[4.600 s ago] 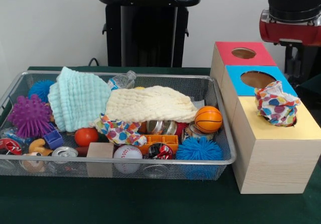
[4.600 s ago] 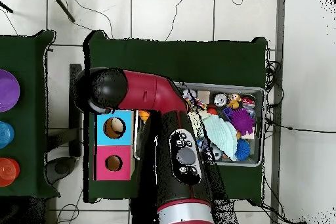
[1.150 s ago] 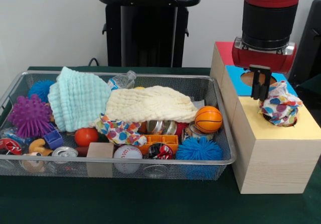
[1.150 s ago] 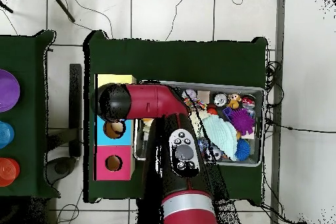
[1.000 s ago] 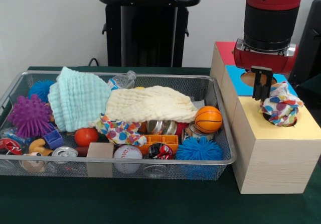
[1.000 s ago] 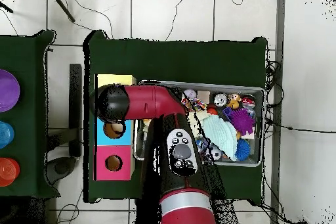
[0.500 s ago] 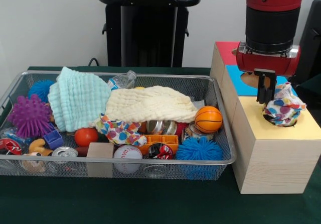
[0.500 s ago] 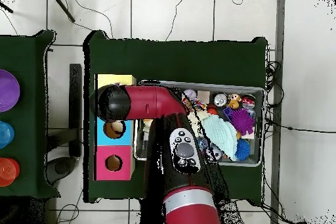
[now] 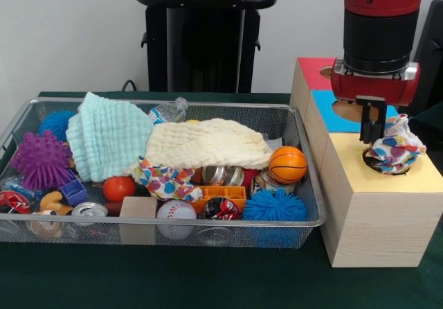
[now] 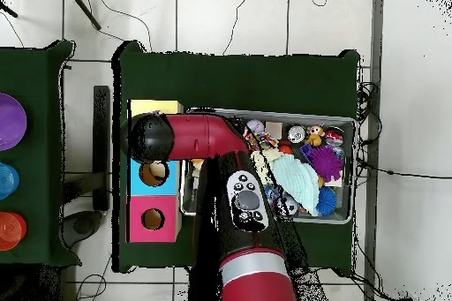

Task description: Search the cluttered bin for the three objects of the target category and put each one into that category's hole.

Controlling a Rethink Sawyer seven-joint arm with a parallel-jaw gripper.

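The closed fingers (image 9: pixel 374 123) touch a dotted cloth (image 9: pixel 394 147) bunched on the yellow box's hole (image 9: pixel 370 161) rim.

red arm (image 10: pixel 199 137) over yellow-topped box (image 10: pixel 155 109)

The bin (image 9: pixel 304 220) is shiny silver wire mesh with a smooth metal rim. Inside, the mint-green towel (image 9: pixel 107 139) and the cream towel (image 9: pixel 208 143) are soft cloth with a bumpy waffle feel. A dotted cloth piece (image 9: pixel 163 181) looks thin and crumpled. Another dotted cloth (image 9: pixel 394 148) sits bunched on the yellow box top (image 9: pixel 408 181), which is smooth matt paint over pale bare wood. The purple ball (image 9: pixel 40 160) is spiky rubber. The orange ball (image 9: pixel 287 165) is glossy. The robot arm (image 9: pixel 377 18) is shiny red and black plastic.
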